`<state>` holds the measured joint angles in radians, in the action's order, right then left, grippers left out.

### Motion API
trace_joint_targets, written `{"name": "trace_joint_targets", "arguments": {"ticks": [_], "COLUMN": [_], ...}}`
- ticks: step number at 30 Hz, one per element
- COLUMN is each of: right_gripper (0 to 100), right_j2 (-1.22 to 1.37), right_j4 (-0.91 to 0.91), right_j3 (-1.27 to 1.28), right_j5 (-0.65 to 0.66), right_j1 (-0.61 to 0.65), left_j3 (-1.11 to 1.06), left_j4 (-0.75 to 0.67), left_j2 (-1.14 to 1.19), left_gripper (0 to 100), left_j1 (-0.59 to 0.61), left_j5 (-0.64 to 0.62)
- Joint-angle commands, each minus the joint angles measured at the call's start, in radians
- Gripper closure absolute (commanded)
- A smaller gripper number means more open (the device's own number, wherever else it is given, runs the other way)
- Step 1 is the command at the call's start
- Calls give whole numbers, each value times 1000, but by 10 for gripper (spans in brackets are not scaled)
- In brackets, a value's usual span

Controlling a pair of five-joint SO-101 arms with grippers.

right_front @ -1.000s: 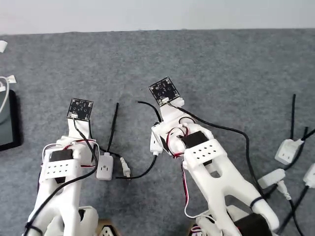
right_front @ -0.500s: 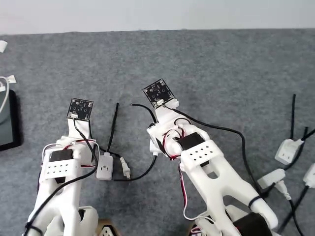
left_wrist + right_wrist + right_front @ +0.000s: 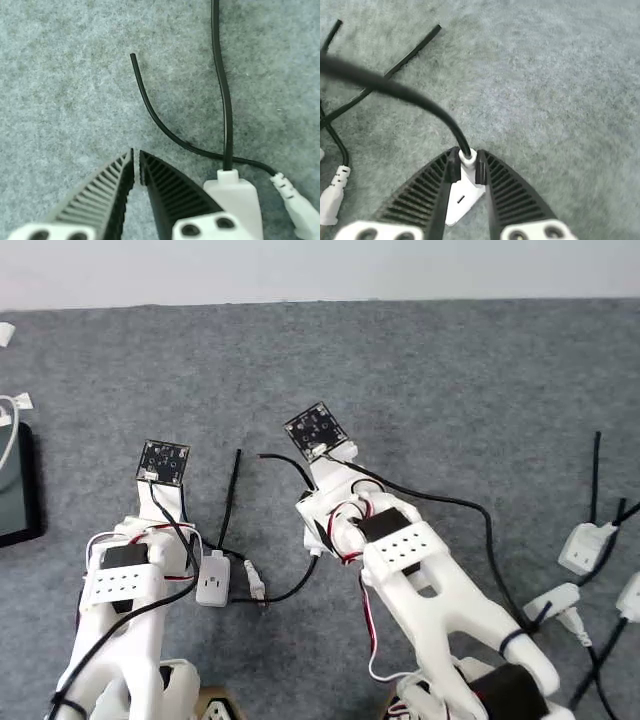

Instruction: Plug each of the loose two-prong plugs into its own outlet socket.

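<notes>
**Q:** How did the grippers stand over the grey mat [image 3: 450, 370]?
**A:** The right gripper [image 3: 466, 155] clamped a white cord end [image 3: 462, 195]; whether plug or socket could not be told. The left gripper [image 3: 136, 152] was all but closed, holding nothing.
**Q:** And the loose pieces?
**A:** An outlet socket [image 3: 232, 197] lay just beside the left gripper, with a two-prong plug [image 3: 296, 206] near it, apart.

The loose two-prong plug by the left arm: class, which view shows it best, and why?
The high view: the two-prong plug lies whole, beside but apart from the outlet socket. The left wrist and right wrist views each cut it off at the frame edge, catching its ribbed cord end.
</notes>
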<state>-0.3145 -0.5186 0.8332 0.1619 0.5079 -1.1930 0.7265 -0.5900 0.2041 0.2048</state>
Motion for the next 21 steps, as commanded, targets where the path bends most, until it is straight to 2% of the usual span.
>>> {"name": "trace_joint_targets", "arguments": {"ticks": [1, 7, 14, 21], "right_gripper": [991, 991, 991, 991], "right_j2": [12, 22, 24, 24], "right_j4": [2, -12, -13, -15], "right_j3": [-6, 8, 21, 31], "right_j5": [25, 29, 25, 20], "right_j1": [-8, -33, 30, 42], "left_j3": [50, 50, 50, 50], "left_j4": [-15, -15, -15, -15], "left_j2": [3, 3, 3, 5], "left_gripper": [984, 984, 984, 984], "left_j1": [5, 21, 21, 20], "left_j5": [14, 14, 14, 14]}}
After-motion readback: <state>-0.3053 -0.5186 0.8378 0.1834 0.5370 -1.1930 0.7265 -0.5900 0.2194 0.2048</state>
